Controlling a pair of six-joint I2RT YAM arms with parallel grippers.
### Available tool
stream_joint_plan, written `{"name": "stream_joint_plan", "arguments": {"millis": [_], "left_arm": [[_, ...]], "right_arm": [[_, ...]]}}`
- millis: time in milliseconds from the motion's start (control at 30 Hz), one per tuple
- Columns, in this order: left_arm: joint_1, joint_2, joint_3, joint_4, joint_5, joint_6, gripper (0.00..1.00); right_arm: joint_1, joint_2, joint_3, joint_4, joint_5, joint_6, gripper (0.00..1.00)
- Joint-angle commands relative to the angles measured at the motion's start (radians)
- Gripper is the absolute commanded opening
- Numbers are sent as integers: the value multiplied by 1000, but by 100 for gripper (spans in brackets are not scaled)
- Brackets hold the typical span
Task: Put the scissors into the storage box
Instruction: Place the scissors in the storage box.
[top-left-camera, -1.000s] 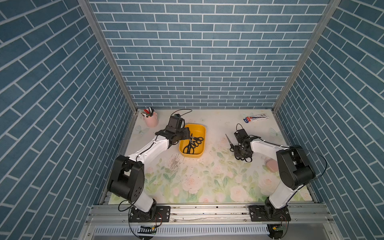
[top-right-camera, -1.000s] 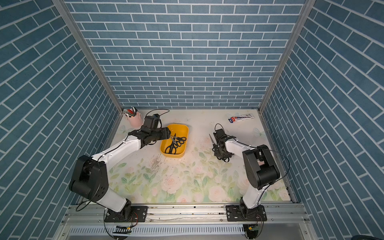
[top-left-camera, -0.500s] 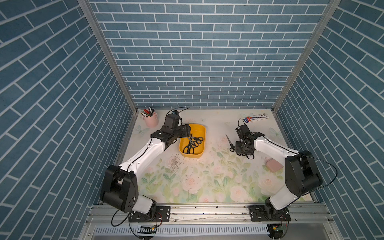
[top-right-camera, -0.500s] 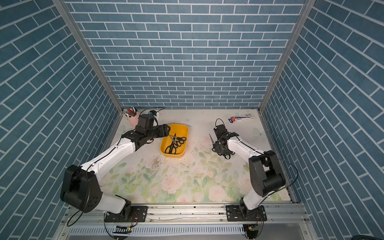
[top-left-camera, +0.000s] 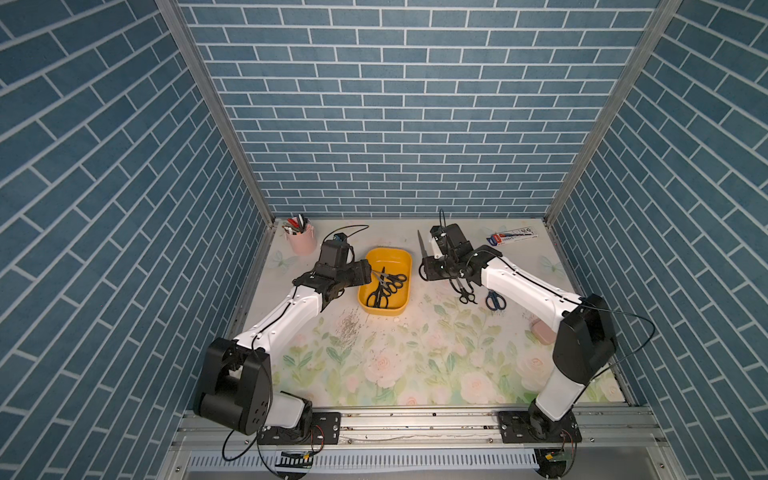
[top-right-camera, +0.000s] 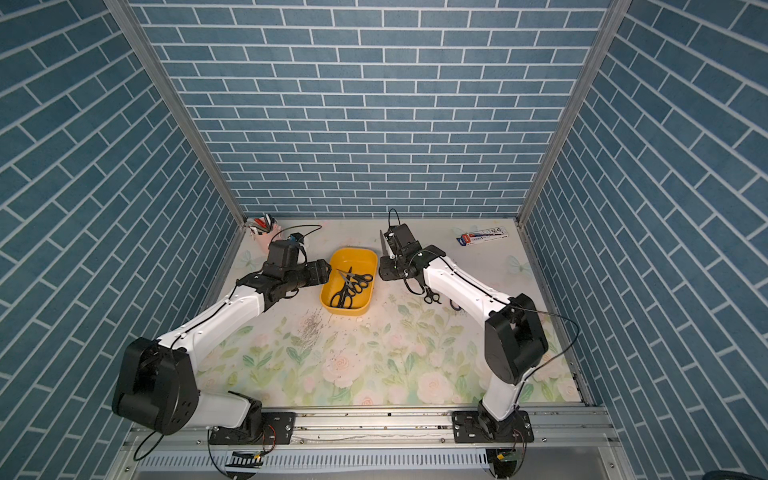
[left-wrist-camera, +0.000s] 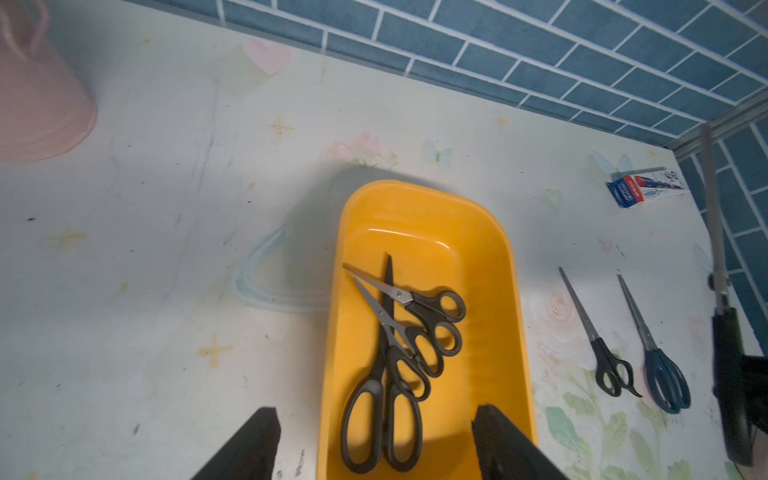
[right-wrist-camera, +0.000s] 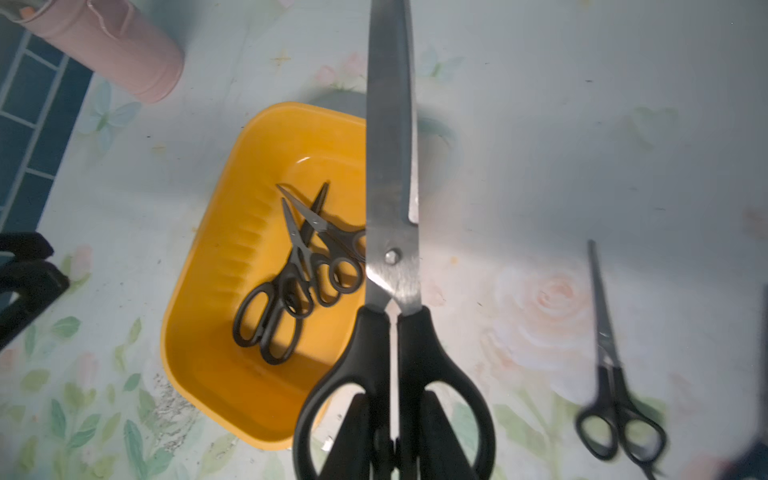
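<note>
Pink pen cup (top-left-camera: 302, 245) rear corner; white-blue carton (top-left-camera: 513, 238) opposite rear corner.

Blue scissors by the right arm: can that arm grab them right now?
Probably not yet. The blue scissors lie uncovered on the table beside the right arm, but its fingers are shut on the big black scissors; it should drop those first.
</note>
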Motion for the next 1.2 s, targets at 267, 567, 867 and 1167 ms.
{"name": "stream_joint_plan", "arguments": {"millis": [267,567,867,1167], "left_arm": [[37,-81,-97,-27,-89,28,80],[37,-45,-94,-2,-76,21,80],[37,-43,-95,-4,-80,24,80],[37,-52,-88,-14,-86,29,80]], "right_arm": [[119,264,211,25,-122,153,0],[165,343,251,10,-12,213,0],[165,392,287,5,-20,222,22],[165,372,312,8,-25,193,56]]}}
